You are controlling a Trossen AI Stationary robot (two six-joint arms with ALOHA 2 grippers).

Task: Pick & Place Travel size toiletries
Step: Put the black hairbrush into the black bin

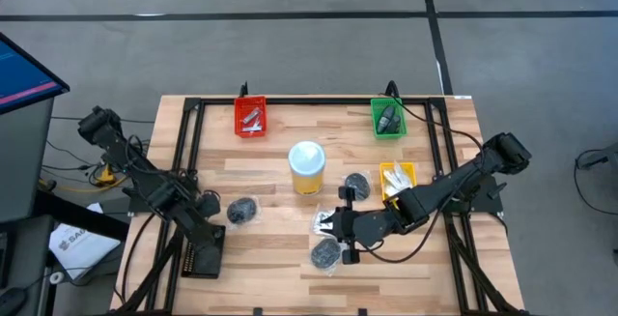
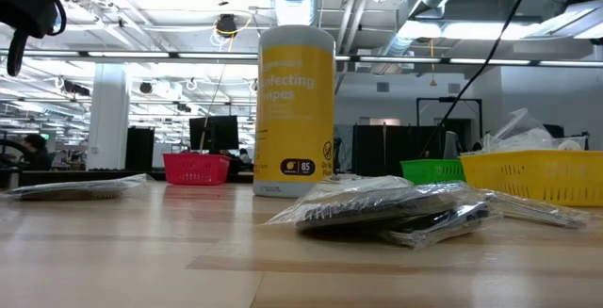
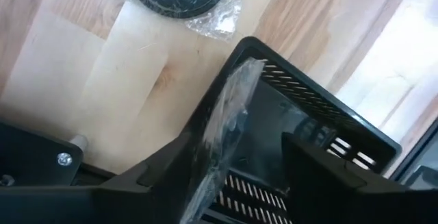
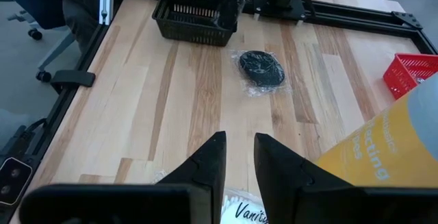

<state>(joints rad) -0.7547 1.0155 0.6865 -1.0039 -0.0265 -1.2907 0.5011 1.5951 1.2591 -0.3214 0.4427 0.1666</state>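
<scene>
**A:** Where's your left arm?

**B:** It comes in from 9 o'clock and angles down over the tabletop (image 1: 266, 268). Your left end effector (image 3: 260, 138) hangs above the black tray (image 3: 328, 111), which sits at 8 o'clock from the tub (image 1: 307, 167). Its fingers are about half open. A clear bag (image 3: 226, 125) stands on edge between them, leaning on one finger. The other finger is well clear of it, so nothing is clamped. The bag is over the tray's open top.

**A:** And your right arm?

**B:** It's stretched in high above the table from 3 o'clock, with the wrist turned towards 9. Your right end effector (image 4: 239, 138) ends up at about 6 o'clock from the tub. Its fingers are only narrowly parted, with bare wood showing between the tips, so it's gripping nothing. A white sachet (image 4: 239, 210) with black print lies right beneath it.

**A:** Where are the other toiletries?

**B:** One dark bundle (image 1: 241, 210) lies at 8 o'clock from the tub, just beside the black tray. A second (image 1: 359, 185) is at 4 o'clock, next to the yellow tray (image 1: 407, 168). A third (image 1: 326, 251) sits nearer the front edge at 6 o'clock, just past the sachet. The red tray (image 1: 238, 123) at 11 o'clock and the green tray (image 1: 401, 130) at 1 o'clock each hold small items, but they're too small to tell apart.
</scene>
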